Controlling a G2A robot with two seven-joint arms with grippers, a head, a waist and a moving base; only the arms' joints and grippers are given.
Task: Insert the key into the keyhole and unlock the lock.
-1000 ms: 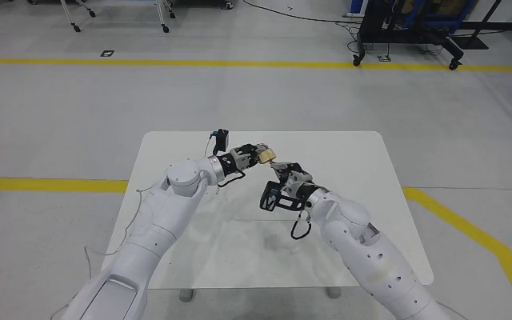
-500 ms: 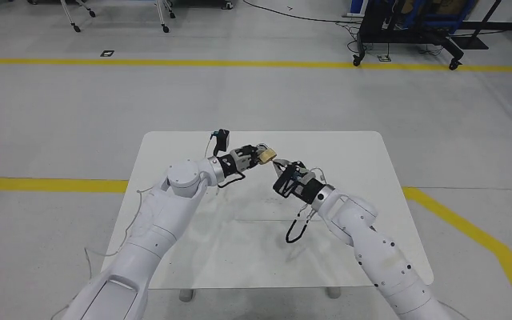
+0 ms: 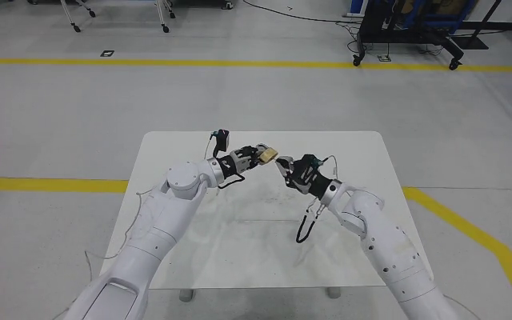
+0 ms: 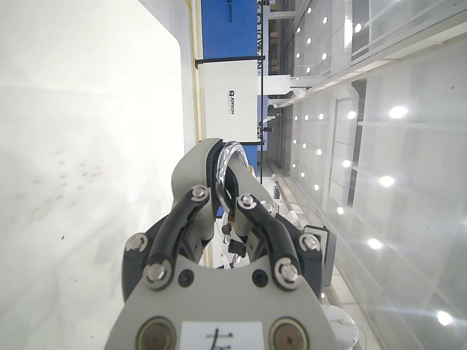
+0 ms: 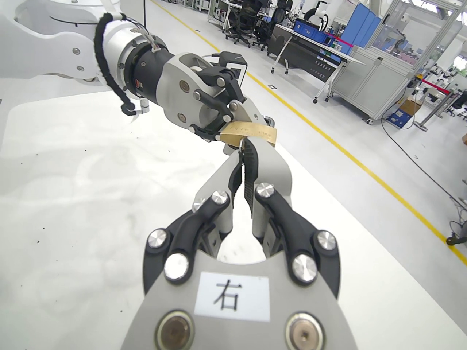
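Note:
A brass padlock (image 3: 267, 154) hangs in the air above the far middle of the white table (image 3: 240, 248). My left gripper (image 3: 257, 154) is shut on its silver shackle (image 4: 227, 169). In the right wrist view the lock's brass body (image 5: 255, 133) juts from the left gripper (image 5: 239, 120). My right gripper (image 5: 245, 146) is shut, its tips pressed against the underside of the lock. The key is hidden between its pads. In the top view the right gripper (image 3: 281, 166) meets the lock from the right.
A black cable loop (image 3: 306, 224) hangs from the right forearm over the table. The table's far edge (image 5: 292, 154) runs just beyond the lock. Yellow floor lines and distant workstations lie past it.
The right arm has swung outward and its gripper has turned, its tips staying at the lock's underside. The left arm and the lock have stayed put.

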